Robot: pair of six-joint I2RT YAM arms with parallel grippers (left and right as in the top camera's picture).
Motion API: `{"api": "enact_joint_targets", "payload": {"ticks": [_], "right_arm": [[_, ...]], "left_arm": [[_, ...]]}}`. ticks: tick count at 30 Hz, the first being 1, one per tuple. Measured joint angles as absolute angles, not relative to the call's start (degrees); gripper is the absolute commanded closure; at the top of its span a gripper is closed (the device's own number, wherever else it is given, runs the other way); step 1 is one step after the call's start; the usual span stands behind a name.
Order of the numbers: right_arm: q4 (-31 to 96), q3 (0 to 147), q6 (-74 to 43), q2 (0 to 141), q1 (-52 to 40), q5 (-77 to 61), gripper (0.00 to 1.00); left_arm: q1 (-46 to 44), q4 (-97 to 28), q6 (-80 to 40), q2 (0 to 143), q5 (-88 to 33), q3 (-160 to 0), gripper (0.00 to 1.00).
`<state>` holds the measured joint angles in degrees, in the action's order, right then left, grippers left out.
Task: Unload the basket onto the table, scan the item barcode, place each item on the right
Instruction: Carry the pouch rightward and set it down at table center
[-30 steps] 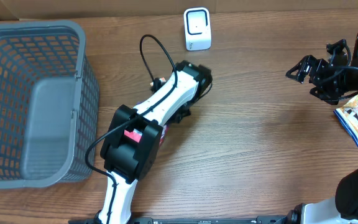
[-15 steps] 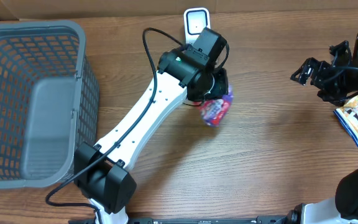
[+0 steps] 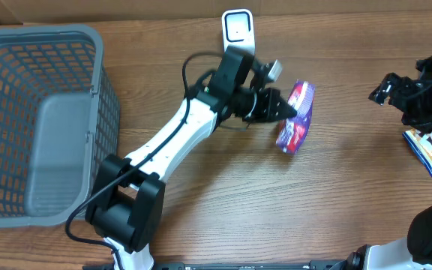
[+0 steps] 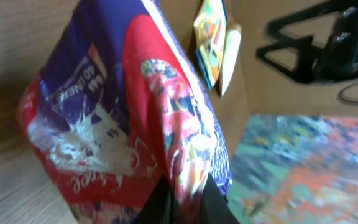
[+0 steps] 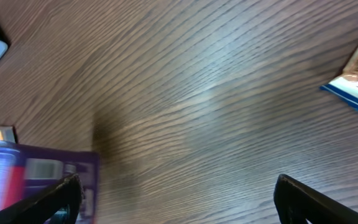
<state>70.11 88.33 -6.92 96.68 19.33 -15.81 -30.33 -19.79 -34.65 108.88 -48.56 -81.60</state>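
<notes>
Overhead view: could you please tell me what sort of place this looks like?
Probably a mock shop checkout: a white barcode scanner stands at the back, a grey basket sits at the left, and the left claw holds a purple pack of liners.

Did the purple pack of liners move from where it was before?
Yes. The purple pack of liners, pinched in the left gripper, has gone right, farther from the grey basket. It is now to the right of the white scanner.

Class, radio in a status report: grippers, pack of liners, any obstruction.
Left gripper: jaws shut on purple pack of liners, right of white scanner. Right gripper: jaws open, empty, near blue packet. No obstruction seen.
</notes>
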Motion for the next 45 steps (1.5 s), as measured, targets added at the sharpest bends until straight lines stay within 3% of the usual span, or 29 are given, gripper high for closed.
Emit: {"api": "enact_joint_targets", "payload": {"ticks": [7,15,17,19,23,35,40,45], "right_arm": [[70.06,88.33,-7.29,96.68,19.51,-15.66,0.01],[70.11,88.33,-7.29,96.68,19.51,-15.94,0.0],[70.11,88.33,-7.29,96.68,19.51,-16.08,0.0],[70.13,88.33,-7.29,96.68,19.51,-16.12,0.0],[70.11,88.33,-7.31,96.68,19.51,-16.58,0.0],[69.69,88.33,-7.29,96.68,19.51,-17.54,0.0],[68.38,88.33,-7.31,96.68,19.51,-18.59,0.0],[65.76,86.54,-7.46,96.62,19.2,-28.95,0.0]], "left_arm": [[-27.68,2.13,-43.99,109.32,-55.92,-66.7,0.96],[-22.57,2.74,-48.8,109.32,-58.5,-62.63,0.94],[-20.67,1.34,-49.08,109.32,-58.06,-62.59,0.83],[-18.63,-1.19,-48.84,109.3,-56.93,-62.59,0.63],[-14.92,-5.72,-48.34,109.3,-54.37,-62.37,0.0],[-13.89,-11.53,-47.81,109.3,-50.15,-63.86,0.0],[-14.31,-22.72,-44.97,108.66,-44.45,-69.56,0.0],[-17.45,-38.85,-38.3,106.41,-34.13,-79.11,0.0]]}}
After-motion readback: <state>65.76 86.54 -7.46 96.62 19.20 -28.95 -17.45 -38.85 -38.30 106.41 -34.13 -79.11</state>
